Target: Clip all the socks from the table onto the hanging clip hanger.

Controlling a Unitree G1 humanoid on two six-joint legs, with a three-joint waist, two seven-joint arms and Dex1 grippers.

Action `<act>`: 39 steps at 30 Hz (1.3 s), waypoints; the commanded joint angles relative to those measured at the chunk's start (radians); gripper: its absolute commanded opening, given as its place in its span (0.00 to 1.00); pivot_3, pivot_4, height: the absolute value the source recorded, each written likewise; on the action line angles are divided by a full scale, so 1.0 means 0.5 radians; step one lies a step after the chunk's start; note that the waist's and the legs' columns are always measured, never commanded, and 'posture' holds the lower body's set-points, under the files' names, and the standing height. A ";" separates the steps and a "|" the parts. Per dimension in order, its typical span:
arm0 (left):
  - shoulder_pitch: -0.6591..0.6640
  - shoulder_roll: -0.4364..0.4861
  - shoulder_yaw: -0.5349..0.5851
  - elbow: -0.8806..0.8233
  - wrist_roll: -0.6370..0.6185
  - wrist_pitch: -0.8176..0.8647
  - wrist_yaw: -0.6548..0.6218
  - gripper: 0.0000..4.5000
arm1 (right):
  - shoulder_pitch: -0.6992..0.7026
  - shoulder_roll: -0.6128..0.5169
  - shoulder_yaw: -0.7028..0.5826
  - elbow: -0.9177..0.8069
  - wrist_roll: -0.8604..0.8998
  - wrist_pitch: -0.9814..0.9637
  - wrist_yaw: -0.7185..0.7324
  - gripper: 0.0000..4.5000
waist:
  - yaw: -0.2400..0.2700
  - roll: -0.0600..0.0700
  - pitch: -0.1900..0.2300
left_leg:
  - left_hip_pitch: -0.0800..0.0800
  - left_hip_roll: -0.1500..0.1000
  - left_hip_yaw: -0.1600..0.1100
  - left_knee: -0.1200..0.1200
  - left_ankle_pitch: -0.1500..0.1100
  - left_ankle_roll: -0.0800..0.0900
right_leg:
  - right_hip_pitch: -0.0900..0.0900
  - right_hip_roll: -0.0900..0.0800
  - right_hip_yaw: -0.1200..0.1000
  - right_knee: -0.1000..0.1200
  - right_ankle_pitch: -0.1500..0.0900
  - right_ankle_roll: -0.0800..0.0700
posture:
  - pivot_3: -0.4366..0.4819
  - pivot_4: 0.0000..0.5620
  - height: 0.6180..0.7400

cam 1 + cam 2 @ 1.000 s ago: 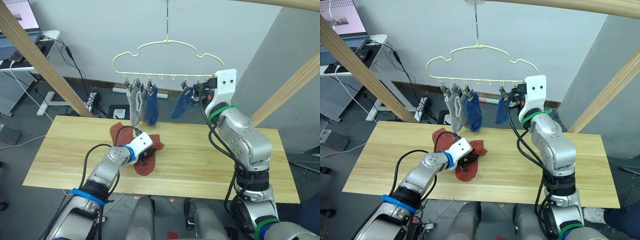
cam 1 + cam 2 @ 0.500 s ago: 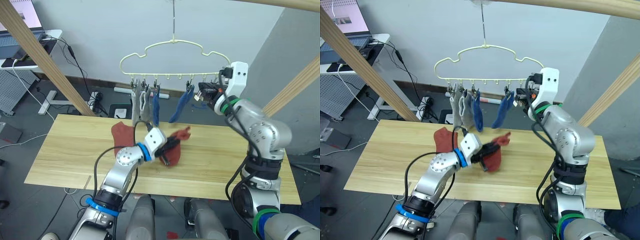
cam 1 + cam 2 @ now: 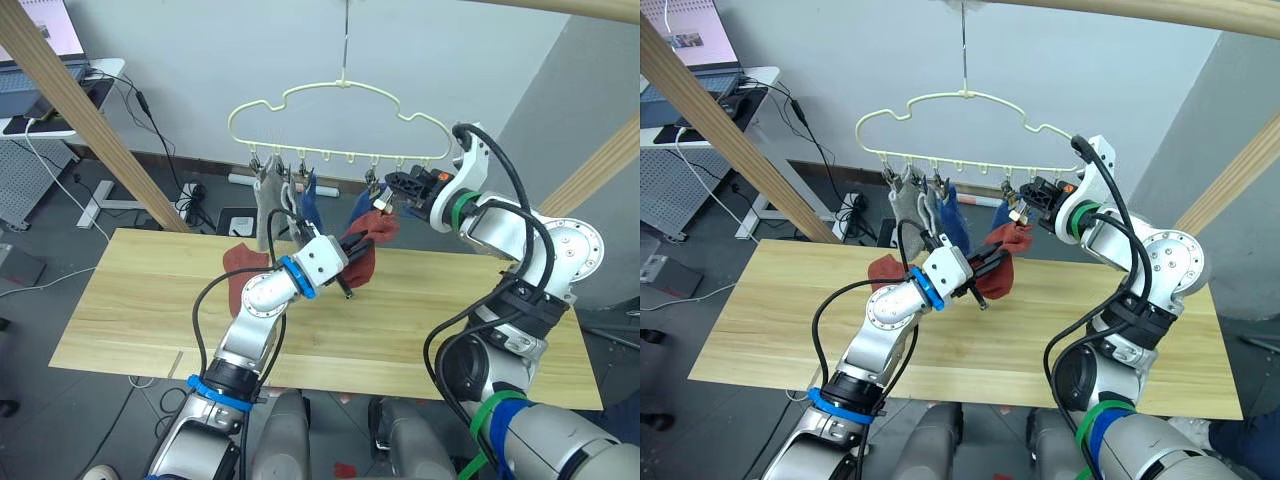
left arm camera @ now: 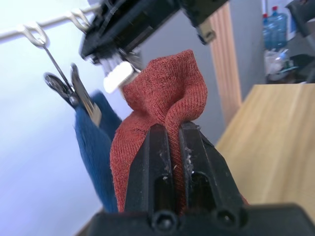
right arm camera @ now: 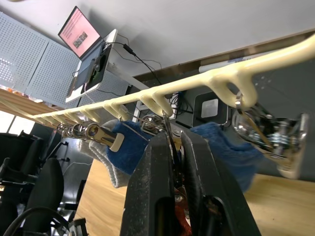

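Observation:
My left gripper (image 3: 356,247) is shut on a rust-red sock (image 3: 368,252) and holds it up just under the clip row. The sock's top edge is at the jaws of the clip in my right gripper (image 3: 393,189). My right gripper is shut on a grey metal clip (image 5: 167,135) of the pale-yellow clip hanger (image 3: 338,90). The left wrist view shows the sock (image 4: 162,98) bunched between the left fingers (image 4: 153,147). Two grey socks (image 3: 266,205) and a blue sock (image 3: 306,194) hang at the left clips, another blue sock (image 3: 357,210) nearer the middle. A second rust-red sock (image 3: 238,266) lies on the table (image 3: 140,300).
Thick wooden poles slant up at the left (image 3: 80,110) and right (image 3: 590,170) of the table, and one runs overhead. A desk with a laptop (image 3: 40,60) and floor cables stand at the back left. Bare tabletop lies at both ends.
My left gripper has lifted the rust-red sock off the table and carried it up to the clips by my right gripper. The right gripper has stayed at the clip row.

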 commanded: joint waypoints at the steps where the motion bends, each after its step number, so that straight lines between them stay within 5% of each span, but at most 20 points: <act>1: -0.046 -0.005 0.000 -0.027 0.025 -0.122 0.042 0.00 | 0.070 0.002 -0.057 -0.003 -0.063 0.078 -0.098 0.00 | 0.000 0.000 0.000 | 0.000 0.000 0.000 0.000 0.000 0.000 | 0.000 0.000 0.000 0.000 0.000 0.000 | 0.63 0.49 1.00; 14: 0.134 0.159 -0.082 -0.164 0.188 -0.502 0.061 0.00 | -0.052 -0.046 -0.305 0.165 -0.052 0.078 -0.186 0.00 | 0.002 0.000 0.000 | 0.000 0.000 0.000 0.000 0.000 0.000 | 0.000 0.000 -0.001 0.000 0.000 0.000 | 0.62 0.49 1.00; 38: -0.044 0.166 -0.055 0.106 0.334 -0.722 0.274 0.00 | 0.045 -0.032 -0.310 0.314 0.914 0.078 -0.866 0.00 | -0.006 0.000 0.000 | 0.000 0.000 0.001 -0.001 0.001 0.003 | 0.000 -0.001 0.000 0.000 0.000 0.000 | 0.63 0.50 1.00; 39: -0.046 0.167 -0.057 0.110 0.334 -0.723 0.276 0.00 | 0.046 -0.035 -0.310 0.319 0.948 0.078 -0.882 0.08 | -0.006 0.000 0.000 | 0.000 0.000 0.001 -0.001 0.001 0.003 | 0.000 -0.001 0.000 -0.001 0.000 0.000 | 0.63 0.50 1.00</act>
